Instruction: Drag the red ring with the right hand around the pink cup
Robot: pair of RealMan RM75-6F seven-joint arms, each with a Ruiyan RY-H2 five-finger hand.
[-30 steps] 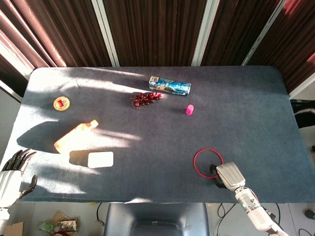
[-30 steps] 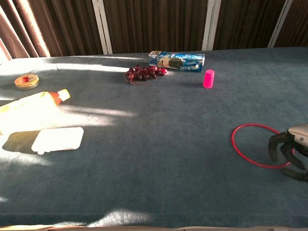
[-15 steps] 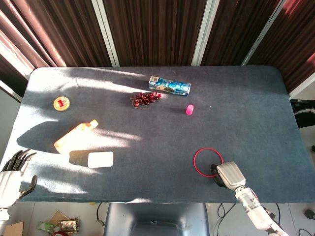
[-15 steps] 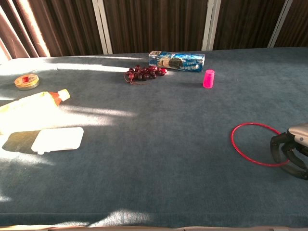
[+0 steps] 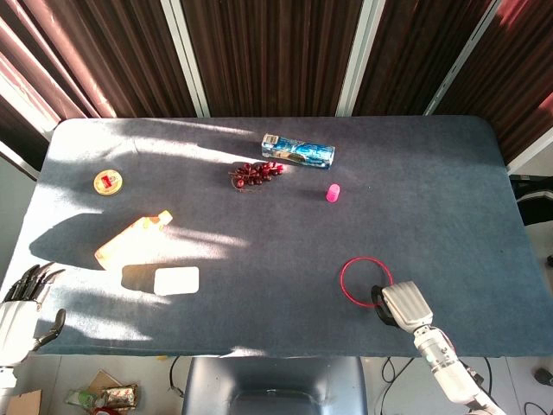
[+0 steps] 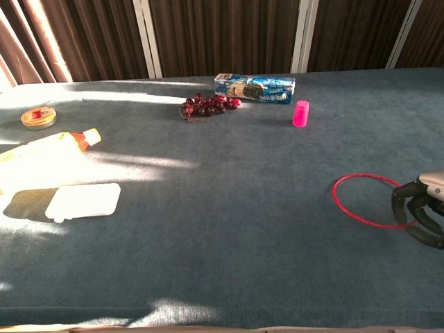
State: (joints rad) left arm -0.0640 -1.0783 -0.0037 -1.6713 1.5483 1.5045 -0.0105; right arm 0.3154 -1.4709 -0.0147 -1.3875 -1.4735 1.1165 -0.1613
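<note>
Red ring (image 6: 370,200) farther forward, fingers (image 6: 411,208) inside.

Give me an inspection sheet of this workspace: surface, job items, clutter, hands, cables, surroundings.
Surface: dark blue cloth table, sunlit patches at left.
Job's things: red ring flat near the front right; pink cup upright, far from the ring, not encircled.
Clutter: biscuit pack, grapes, round tin, orange pouch, white card.
Hands: right hand with fingers curled at the ring's right edge; left hand off the table, fingers spread.
Cables: nothing seen on the table.
Surroundings: dark curtains behind.
</note>
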